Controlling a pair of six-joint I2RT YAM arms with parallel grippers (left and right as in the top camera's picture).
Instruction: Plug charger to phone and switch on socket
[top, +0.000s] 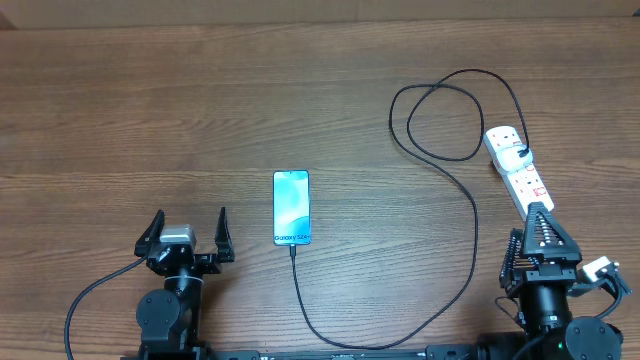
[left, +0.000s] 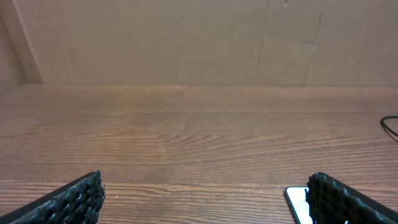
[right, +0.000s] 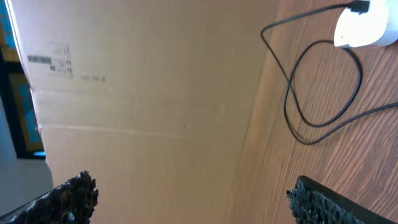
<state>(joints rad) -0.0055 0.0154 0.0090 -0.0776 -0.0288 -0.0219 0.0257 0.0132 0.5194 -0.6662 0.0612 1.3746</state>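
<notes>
The phone (top: 291, 207) lies face up mid-table with its screen lit, and its corner (left: 297, 202) shows beside my left gripper's right finger. The charger (top: 470, 250) runs from the phone's bottom edge, curves along the front and loops at the back right. Its white plug (top: 522, 152) sits in the white socket (top: 515, 165), also seen as the socket (right: 367, 28) with the charger loop (right: 323, 87). My left gripper (top: 190, 222) (left: 205, 199) stands open left of the phone. My right gripper (top: 540, 210) (right: 193, 199) is open, turned sideways over the socket's near end.
A brown cardboard wall (left: 186, 37) (right: 155, 93) closes off the back of the wooden table (top: 150, 110). The socket's small red switches (top: 540, 190) are too small to read.
</notes>
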